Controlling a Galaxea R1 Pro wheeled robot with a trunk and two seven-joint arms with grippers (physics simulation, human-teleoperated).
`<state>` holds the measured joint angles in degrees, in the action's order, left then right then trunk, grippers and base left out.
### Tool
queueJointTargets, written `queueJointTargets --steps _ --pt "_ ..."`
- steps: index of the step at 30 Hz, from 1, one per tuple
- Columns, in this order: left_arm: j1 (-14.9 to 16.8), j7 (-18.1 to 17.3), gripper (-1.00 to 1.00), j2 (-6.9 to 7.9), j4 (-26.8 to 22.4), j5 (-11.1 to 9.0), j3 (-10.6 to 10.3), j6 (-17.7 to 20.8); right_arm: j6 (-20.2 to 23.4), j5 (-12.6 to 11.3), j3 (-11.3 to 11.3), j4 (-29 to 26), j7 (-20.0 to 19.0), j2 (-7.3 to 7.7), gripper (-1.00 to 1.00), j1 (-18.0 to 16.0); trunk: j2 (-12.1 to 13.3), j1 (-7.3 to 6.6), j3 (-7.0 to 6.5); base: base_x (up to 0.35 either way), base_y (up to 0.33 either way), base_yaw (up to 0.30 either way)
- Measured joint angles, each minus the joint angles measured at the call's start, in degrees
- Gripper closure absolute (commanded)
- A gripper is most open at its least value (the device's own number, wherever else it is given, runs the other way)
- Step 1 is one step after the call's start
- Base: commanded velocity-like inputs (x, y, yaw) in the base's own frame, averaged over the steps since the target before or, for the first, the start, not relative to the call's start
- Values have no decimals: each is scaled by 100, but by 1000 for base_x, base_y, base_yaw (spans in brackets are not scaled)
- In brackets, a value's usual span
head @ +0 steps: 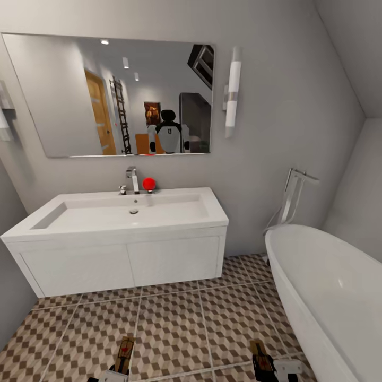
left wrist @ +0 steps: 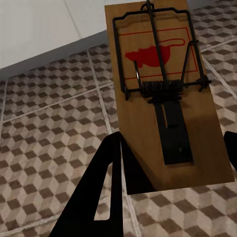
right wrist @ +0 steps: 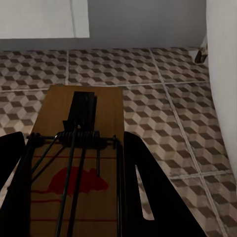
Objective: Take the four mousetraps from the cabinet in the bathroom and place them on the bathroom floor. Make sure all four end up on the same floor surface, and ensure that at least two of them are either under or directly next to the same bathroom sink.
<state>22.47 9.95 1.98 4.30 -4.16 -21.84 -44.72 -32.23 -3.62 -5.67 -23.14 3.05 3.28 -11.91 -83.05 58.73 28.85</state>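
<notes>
Left gripper (left wrist: 168, 163): closed on a flat brown wooden mousetrap (left wrist: 165, 94), lower left of the head view. Right gripper (right wrist: 74, 168): closed on a second mousetrap (right wrist: 81, 163), lower right. Both carried above the cube-patterned tiled bathroom floor (head: 175, 323), facing the white sink vanity (head: 127, 233), likely for placement beside it.

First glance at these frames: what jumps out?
Each tool grips a mousetrap: the left mousetrap and the right mousetrap, both held above the cube-patterned bathroom floor. Ahead stands the white sink under a wide mirror, a red ball by the tap; the bathtub sits at right.
</notes>
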Motion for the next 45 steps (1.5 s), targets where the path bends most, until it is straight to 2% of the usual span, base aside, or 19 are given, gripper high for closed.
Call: queueJointTargets --steps 13,31,35,36,37,39,40,43,45 --pt "0 1 100 0 0 0 0 0 6 1 0 4 0 0 100 0 0 -1 0 103 104 0" --pt "4 4 100 -1 0 0 2 0 6 -5 0 8 0 0 100 0 0 0 0 4 4 0" --pt "-2 15 100 -1 -12 -9 92 64 16 -1 -11 8 -2 -2 100 0 0 0 0 0 0 0" --pt "-4 13 100 -9 -34 -8 274 524 43 6 -40 7 5 -6 100 0 0 0 0 0 0 0" --pt "-6 8 100 -11 -64 1 322 770 60 9 -64 2 7 -7 100 0 0 0 0 0 0 0" --pt "-6 -7 100 -16 -315 10 437 1607 187 82 -139 -43 21 -8 100 0 0 0 0 0 0 0" --pt "-5 -10 100 -14 -430 10 454 1794 244 119 -150 -57 31 -8 100 0 0 0 0 0 0 0" --pt "-4 -19 100 2 -1338 15 501 2729 731 446 -193 -163 160 -25 100 -11 0 0 -1 0 0 0" --pt "-4 -21 100 5 -1780 14 514 3149 967 606 -199 -316 257 -86 100 -19 0 0 -1 0 0 0"
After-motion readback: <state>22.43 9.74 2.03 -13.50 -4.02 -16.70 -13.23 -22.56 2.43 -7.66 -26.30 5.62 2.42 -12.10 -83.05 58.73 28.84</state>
